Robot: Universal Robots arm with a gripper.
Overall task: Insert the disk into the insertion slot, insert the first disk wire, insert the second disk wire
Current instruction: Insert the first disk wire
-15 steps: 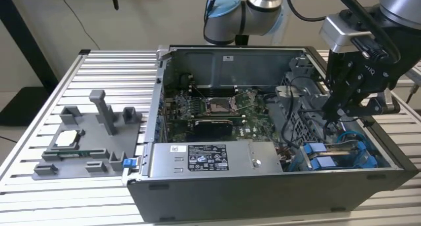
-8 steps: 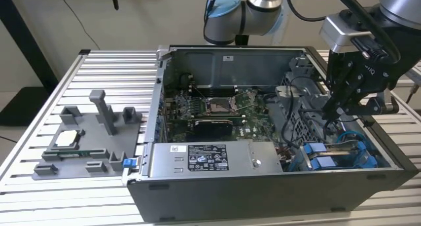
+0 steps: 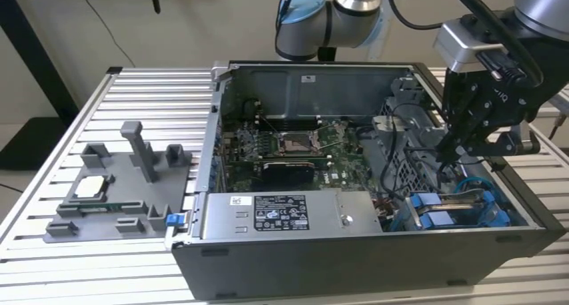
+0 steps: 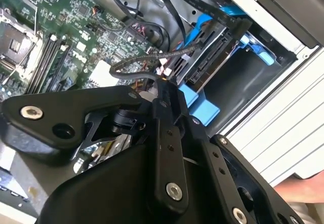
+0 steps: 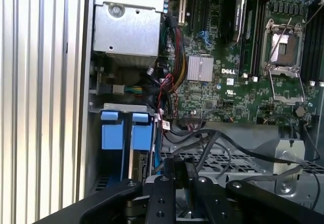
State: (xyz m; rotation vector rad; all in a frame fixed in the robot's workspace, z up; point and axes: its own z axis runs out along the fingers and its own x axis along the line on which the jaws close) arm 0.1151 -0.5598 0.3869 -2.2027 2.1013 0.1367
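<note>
1. Hanging in the upper right of the exterior view, the black gripper (image 3: 447, 157) points down into the open computer case (image 3: 356, 262).
2. Its tip is low over the grey metal cage on the exterior view's right side of the case, close to the insertion slot (image 3: 402, 178).
3. The gripper is closed.
4. The disk (image 4: 212, 57) sits inside the slot, in the lower right of the exterior view, and its blue carrier (image 3: 440, 220) shows at the end of the cage.
5. In the second wrist view the gripper tip is right by a black wire (image 4: 136, 64). The wire bends in a loop and runs toward the edge of the disk. I cannot tell if the gripper holds it.
6. In the first wrist view two blue tabs (image 5: 112, 135) sit side by side, and more black wires lie across the cage wall full of holes.
7. A big silver box (image 3: 284, 215) with a white label lies in the case at the bottom middle of the exterior view, just beside the cage.
8. The green board (image 3: 284, 145) lies in the middle of the case, behind the silver box.
9. The case stands on a ribbed metal table (image 3: 142, 98).
10. A grey tray (image 3: 116, 215) of holders rests on the table at the exterior view's left, well apart from the gripper.
</note>
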